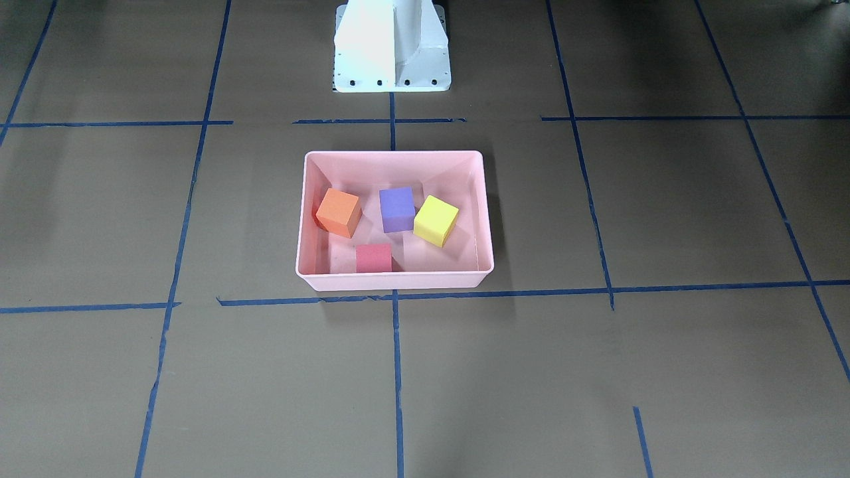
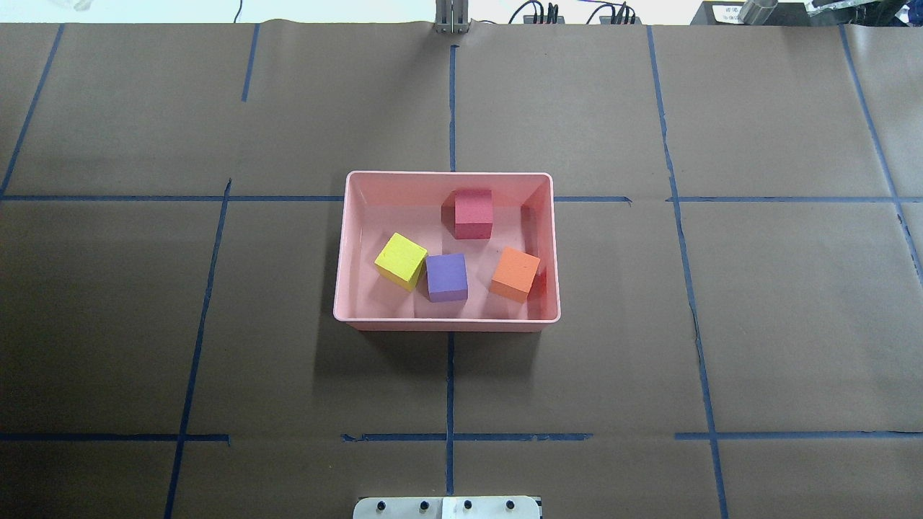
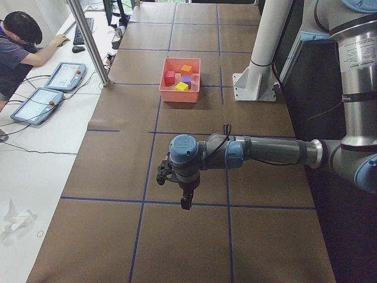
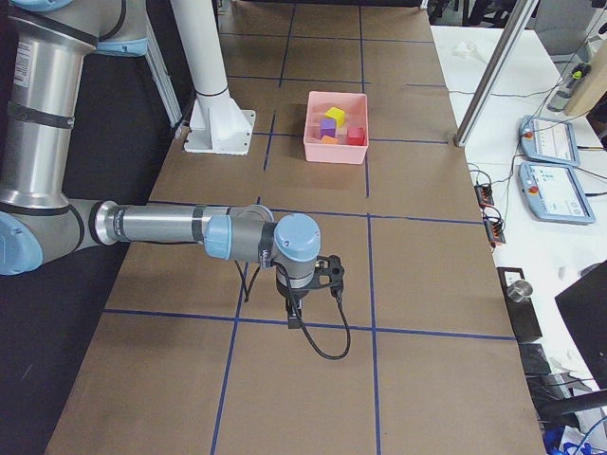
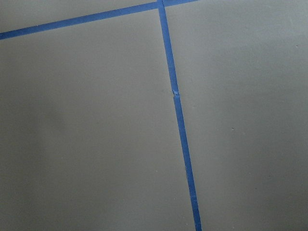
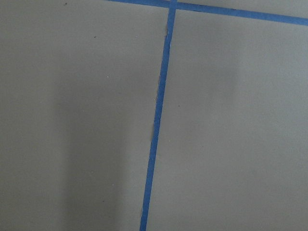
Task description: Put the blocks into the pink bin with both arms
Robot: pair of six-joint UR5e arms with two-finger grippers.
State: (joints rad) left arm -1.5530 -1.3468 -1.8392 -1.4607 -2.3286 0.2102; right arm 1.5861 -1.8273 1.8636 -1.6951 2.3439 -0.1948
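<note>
Brown paper-covered table (image 2: 793,324) under a blue tape grid (image 2: 450,389), white side desk (image 3: 35,177) with two tablets (image 3: 65,75).

Pink bin (image 2: 447,322) holds yellow block (image 2: 401,260) just beside purple block (image 2: 446,276); orange block (image 2: 515,273), red-pink block (image 2: 473,213) apart

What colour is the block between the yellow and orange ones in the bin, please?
The block is purple, seen best in the overhead exterior view.
</note>
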